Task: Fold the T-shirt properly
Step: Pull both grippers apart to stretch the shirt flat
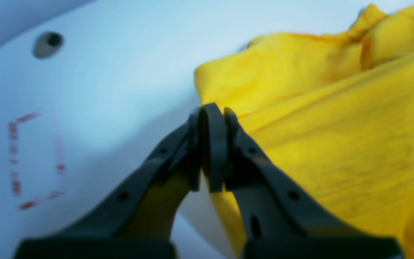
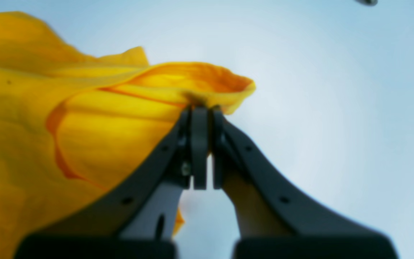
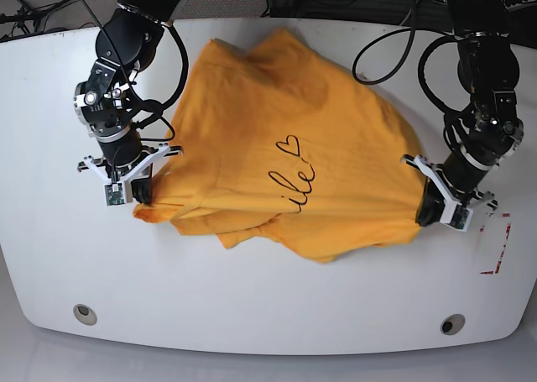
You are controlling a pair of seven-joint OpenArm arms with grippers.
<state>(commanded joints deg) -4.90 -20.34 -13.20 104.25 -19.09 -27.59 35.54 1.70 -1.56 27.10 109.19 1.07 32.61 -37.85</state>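
yellow cotton is filling the right half of my left wrist view, where my left gripper (image 1: 212,111) is pinching the edge of the t-shirt (image 1: 336,144) just above the white table (image 1: 102,90). in the right wrist view my right gripper (image 2: 199,109) is clamping a rumpled hem. from the base view the shirt is lying spread but wrinkled, one part doubled under, so i am judging the folding barely begun.

White desk (image 3: 268,306) with rounded corners, bearing two round holes near its front edge, one at each corner (image 3: 82,312) (image 3: 452,324). A red dashed rectangle (image 3: 495,243) is marked near one side. The orange-yellow T-shirt (image 3: 285,147) lies rumpled across the middle, print facing up.
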